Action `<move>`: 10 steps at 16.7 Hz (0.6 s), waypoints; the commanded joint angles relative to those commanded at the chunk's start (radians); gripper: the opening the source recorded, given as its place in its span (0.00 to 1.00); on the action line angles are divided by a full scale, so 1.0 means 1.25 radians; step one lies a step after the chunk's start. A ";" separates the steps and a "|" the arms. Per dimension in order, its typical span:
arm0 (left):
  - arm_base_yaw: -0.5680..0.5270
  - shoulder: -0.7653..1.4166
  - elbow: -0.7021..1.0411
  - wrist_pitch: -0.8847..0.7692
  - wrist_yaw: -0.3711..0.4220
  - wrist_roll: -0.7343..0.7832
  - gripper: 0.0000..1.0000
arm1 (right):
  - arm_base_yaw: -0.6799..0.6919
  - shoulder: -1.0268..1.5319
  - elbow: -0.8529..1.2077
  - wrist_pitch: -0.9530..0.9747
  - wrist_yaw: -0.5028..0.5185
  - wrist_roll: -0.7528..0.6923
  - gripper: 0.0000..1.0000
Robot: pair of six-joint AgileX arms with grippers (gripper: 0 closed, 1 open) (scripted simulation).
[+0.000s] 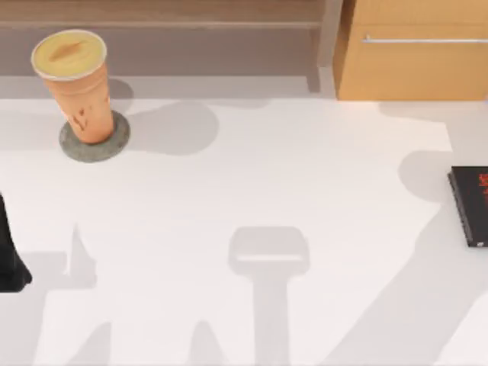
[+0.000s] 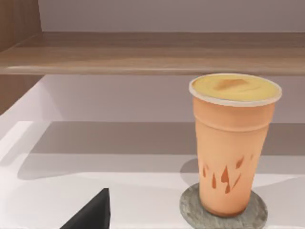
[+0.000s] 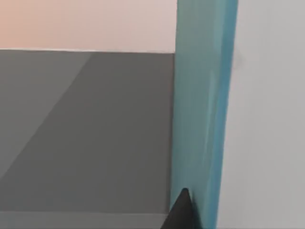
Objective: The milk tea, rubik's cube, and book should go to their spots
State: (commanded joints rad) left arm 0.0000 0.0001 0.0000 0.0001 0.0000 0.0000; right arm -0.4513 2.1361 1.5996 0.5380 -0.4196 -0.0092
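White worktop (image 1: 252, 183) runs back to a wooden shelf along the far edge and a cabinet (image 1: 415, 53) at far right. On the far left, the milk tea (image 1: 76, 84) stands upright on a round grey coaster (image 1: 95, 141); tall, tapered and smooth, it would likely tip or slip unless held mid-body. The left end effector (image 1: 9, 252) sits at the left edge, well apart from the cup, and whether it is wide or narrow cannot be told. Seen from the right wrist, the book (image 3: 205, 109) is thin, stiff and edge-on beside a dark fingertip (image 3: 182, 212); whether it is held is unclear. A black book (image 1: 471, 204) lies at right.
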 joint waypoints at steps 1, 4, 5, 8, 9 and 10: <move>0.000 0.000 0.000 0.000 0.000 0.000 1.00 | 0.000 0.000 0.000 0.000 0.000 0.000 0.00; 0.000 0.000 0.000 0.000 0.000 0.000 1.00 | 0.000 0.000 0.000 0.000 0.000 0.000 0.00; 0.000 0.000 0.000 0.000 0.000 0.000 1.00 | 0.000 0.000 0.000 0.000 0.000 0.000 0.00; 0.000 0.000 0.000 0.000 0.000 0.000 1.00 | -0.003 -0.001 0.000 0.000 0.000 0.001 0.00; 0.000 0.000 0.000 0.000 0.000 0.000 1.00 | -0.003 -0.004 -0.002 -0.002 -0.001 0.001 0.00; 0.000 0.000 0.000 0.000 0.000 0.000 1.00 | -0.005 -0.013 -0.008 -0.004 -0.003 0.001 0.00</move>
State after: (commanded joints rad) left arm 0.0000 0.0001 0.0000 0.0001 0.0000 0.0000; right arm -0.4571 2.1194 1.5900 0.5329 -0.4228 -0.0077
